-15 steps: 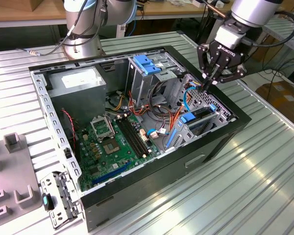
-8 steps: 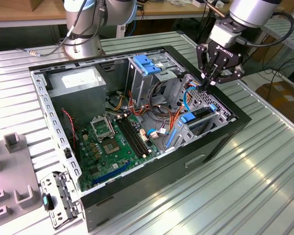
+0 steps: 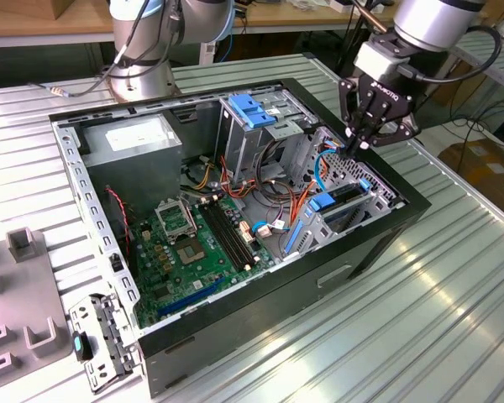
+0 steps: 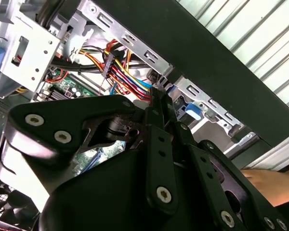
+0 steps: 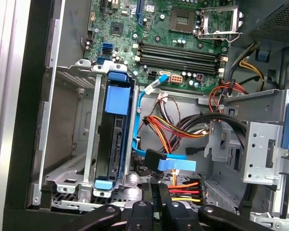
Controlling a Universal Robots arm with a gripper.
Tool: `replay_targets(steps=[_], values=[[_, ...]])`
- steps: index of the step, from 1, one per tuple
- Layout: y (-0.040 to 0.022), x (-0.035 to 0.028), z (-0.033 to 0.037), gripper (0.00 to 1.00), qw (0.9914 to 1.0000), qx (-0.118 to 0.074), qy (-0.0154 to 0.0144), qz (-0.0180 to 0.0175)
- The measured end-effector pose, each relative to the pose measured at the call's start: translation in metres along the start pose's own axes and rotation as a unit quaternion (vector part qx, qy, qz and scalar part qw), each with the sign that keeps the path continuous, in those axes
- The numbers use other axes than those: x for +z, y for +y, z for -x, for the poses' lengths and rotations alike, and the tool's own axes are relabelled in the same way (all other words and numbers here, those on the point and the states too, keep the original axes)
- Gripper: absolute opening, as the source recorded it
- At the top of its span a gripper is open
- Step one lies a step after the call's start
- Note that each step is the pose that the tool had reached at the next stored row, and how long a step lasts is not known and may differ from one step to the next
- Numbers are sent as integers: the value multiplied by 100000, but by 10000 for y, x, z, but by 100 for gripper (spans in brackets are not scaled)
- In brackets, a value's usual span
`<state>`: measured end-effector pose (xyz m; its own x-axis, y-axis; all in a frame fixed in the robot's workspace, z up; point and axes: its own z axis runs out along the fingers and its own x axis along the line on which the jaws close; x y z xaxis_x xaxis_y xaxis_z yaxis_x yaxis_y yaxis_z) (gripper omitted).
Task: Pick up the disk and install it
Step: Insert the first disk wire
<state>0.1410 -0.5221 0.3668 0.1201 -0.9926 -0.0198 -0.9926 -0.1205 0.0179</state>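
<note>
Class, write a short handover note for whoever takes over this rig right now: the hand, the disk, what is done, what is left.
Hand: shut, holding a blue cable, above the cage at the case's corner.
Disk: on edge inside the cage, blue rails at both ends.
Done: disk picked up and slotted in.
Left: cannot tell whether it is fully seated; check that.
</note>
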Motion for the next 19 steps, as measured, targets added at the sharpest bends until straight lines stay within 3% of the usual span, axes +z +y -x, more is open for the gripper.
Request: replay_targets(steps=[9,14,19], values=[[5,0,-15,17,100000,6,17,4],[68,1,-110,17,100000,-2,9,2],[75,7,-144,17,100000,4,9,-4]])
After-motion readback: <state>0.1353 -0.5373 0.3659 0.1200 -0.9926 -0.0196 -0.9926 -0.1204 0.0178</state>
